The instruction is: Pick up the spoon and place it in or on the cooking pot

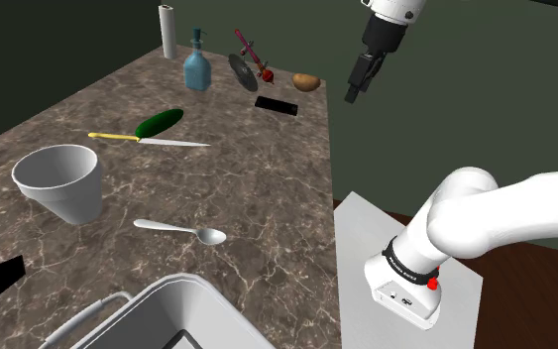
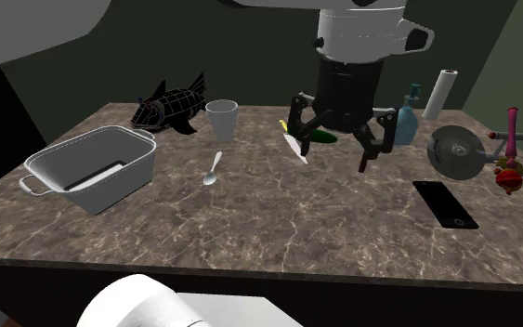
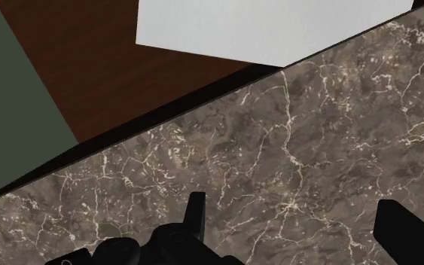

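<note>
A silver spoon lies flat on the marble counter, between a white cup and the cooking pot. The pot is a grey rectangular pan with loop handles, standing at the counter's end. My black gripper hangs open high above the counter's edge beside the stand, far from the spoon, with nothing between its fingers.
On the counter stand a white cup, a yellow-handled knife, a cucumber, a blue bottle, a paper roll, a pizza cutter, a black phone and a black fish figure. The white stand adjoins the edge.
</note>
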Motion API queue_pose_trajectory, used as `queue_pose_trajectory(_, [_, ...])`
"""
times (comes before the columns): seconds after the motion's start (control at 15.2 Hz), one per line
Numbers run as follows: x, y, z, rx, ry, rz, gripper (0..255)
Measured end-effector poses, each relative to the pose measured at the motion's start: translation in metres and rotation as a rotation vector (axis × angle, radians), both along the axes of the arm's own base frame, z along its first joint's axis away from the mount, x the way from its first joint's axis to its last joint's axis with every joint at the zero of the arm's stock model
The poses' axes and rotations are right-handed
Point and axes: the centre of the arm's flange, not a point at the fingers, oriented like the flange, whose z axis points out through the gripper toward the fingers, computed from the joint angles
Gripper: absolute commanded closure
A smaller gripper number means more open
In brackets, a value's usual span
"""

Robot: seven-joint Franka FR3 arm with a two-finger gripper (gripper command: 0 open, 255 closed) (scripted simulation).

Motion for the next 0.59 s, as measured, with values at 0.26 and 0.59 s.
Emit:
queue_pose_trajectory(0.26, [0.007,0.021,-0.015,0.009,-0.008,0.015,0])
queue_pose_trajectory(0.59, [0.020,0.067,-0.046,0.032,-0.028,0.047,0])
